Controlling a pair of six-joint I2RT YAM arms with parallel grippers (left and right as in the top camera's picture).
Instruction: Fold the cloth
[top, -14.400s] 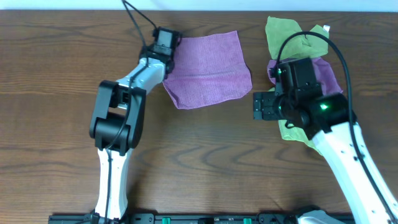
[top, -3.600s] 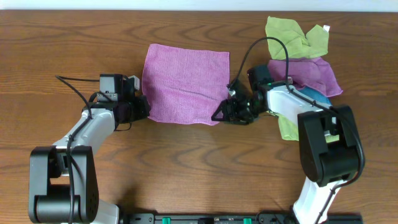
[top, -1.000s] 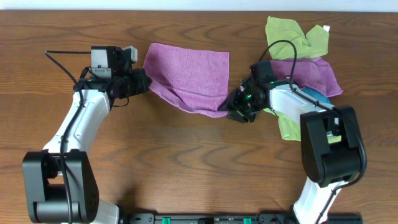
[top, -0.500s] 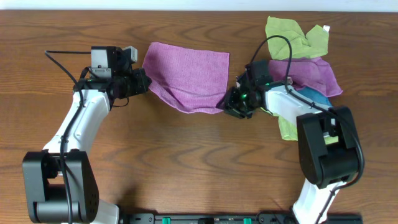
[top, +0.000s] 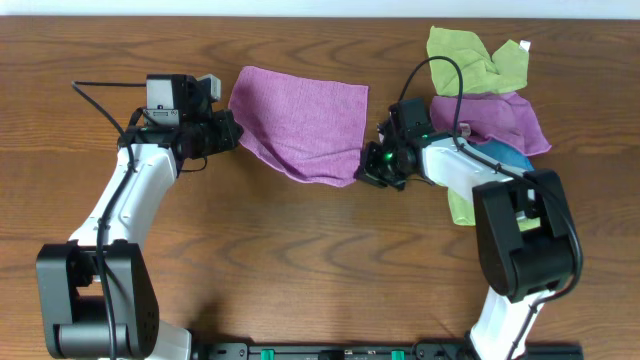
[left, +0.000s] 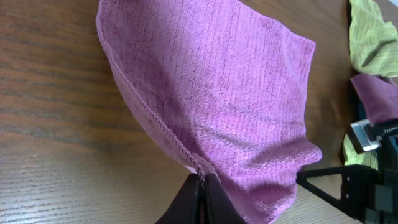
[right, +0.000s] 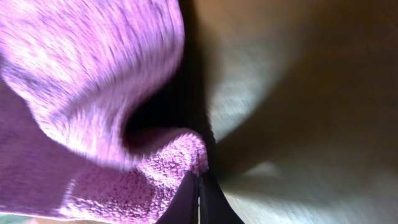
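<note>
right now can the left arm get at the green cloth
Probably not. The left gripper is shut on the mauve cloth, and the green cloth lies far across the table, beyond the right gripper.

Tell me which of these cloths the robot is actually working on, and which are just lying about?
In use:
- the mauve cloth, pinched at two corners by the left gripper and the right gripper

Lying about, heaped at the right:
- the green cloth
- the purple cloth
- the blue cloth

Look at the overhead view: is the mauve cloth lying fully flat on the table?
No; the mauve cloth is lifted at the left corner, pinched by the left tool.
</note>
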